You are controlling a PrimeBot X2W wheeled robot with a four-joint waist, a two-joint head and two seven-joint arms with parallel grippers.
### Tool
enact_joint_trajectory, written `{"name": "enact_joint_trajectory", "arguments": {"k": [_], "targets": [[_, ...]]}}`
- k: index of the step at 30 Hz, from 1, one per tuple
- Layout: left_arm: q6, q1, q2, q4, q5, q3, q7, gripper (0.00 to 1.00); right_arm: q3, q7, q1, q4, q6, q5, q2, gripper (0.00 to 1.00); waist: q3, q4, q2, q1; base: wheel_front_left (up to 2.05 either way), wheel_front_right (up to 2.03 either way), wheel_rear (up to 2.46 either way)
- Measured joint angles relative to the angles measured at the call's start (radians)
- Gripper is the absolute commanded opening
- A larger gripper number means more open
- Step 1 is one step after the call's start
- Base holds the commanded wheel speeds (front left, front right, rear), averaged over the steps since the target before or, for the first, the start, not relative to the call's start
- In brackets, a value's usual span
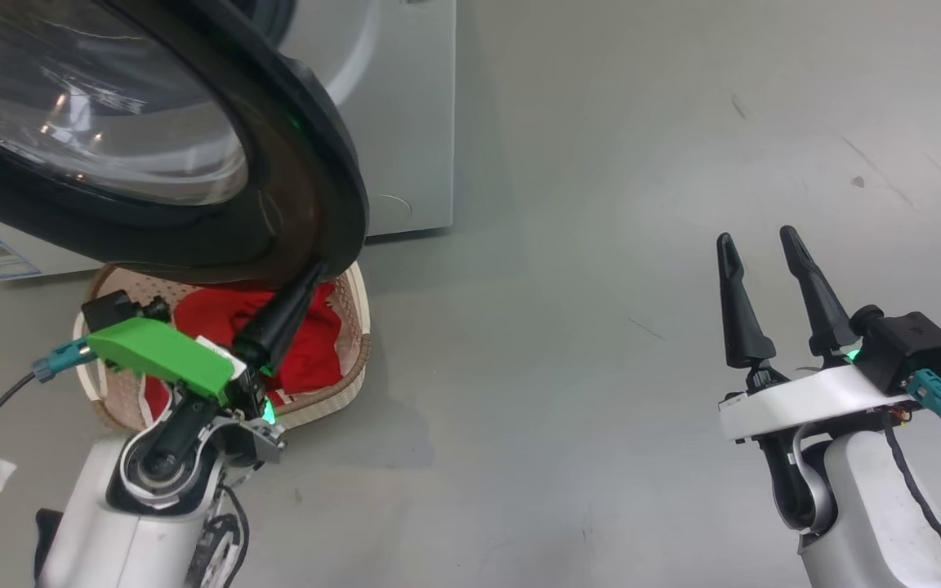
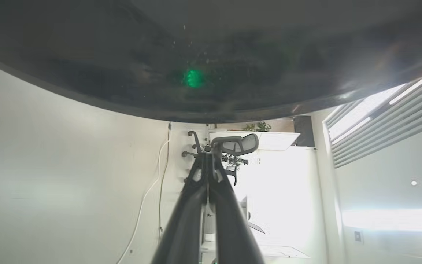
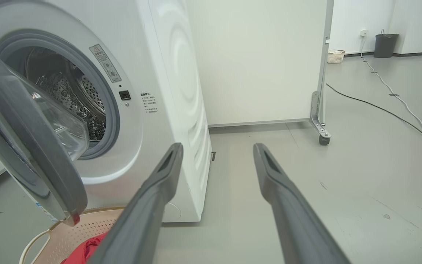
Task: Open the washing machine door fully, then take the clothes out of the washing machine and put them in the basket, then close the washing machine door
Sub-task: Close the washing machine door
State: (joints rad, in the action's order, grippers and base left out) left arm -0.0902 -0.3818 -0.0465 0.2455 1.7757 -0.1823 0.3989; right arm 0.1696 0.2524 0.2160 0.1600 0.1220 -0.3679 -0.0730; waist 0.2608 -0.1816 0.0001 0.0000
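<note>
Head view. The washing machine door (image 1: pixel 307 163) hangs ajar at 10 o'clock, before the washing machine (image 1: pixel 405 122). The left gripper (image 1: pixel 317 273), fingers pressed together and empty, has its tip at the door's lower rim. Bare floor (image 1: pixel 601 327) spans 12 to 5 o'clock around the right gripper (image 1: pixel 758 238), spread wide and empty. At 8 o'clock, under the door's edge, the basket (image 1: pixel 363 327) holds the clothes (image 1: pixel 217 314).

Door (image 1: pixel 152 139) overhanging basket (image 1: pixel 363 351) — blocking, floor (image 1: pixel 601 204) rightward open
</note>
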Motion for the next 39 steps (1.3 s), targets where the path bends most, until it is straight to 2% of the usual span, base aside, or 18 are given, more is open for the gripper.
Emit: {"name": "enact_joint_trajectory", "arguments": {"k": [7, 19, 30, 39], "targets": [[-0.022, 0.048, -0.095, -0.034, -0.233, -0.030, -0.086, 0.00, -0.027, 0.000, -0.024, -0.002, 0.000, 0.002, -0.013, 1.00, -0.037, 0.069, 0.0000, 0.0000, 0.00, 0.00, 0.00], [-0.030, 0.113, -0.199, -0.074, -0.658, -0.052, -0.388, 0.00, -0.031, 0.000, -0.072, -0.005, 0.000, 0.018, -0.021, 1.00, -0.109, 0.182, 0.0000, 0.0000, 0.00, 0.00, 0.00], [-0.027, 0.209, -0.227, -0.082, -0.917, -0.060, -0.653, 0.00, -0.005, 0.000, -0.085, -0.011, 0.000, 0.037, -0.023, 1.00, -0.149, 0.237, 0.0000, 0.0000, 0.00, 0.00, 0.00], [0.045, 0.246, -0.225, -0.066, -1.075, -0.073, -0.663, 0.00, -0.004, 0.000, -0.094, -0.014, 0.000, 0.038, -0.023, 1.00, -0.152, 0.245, 0.0000, 0.0000, 0.00, 0.00, 0.00]]}}
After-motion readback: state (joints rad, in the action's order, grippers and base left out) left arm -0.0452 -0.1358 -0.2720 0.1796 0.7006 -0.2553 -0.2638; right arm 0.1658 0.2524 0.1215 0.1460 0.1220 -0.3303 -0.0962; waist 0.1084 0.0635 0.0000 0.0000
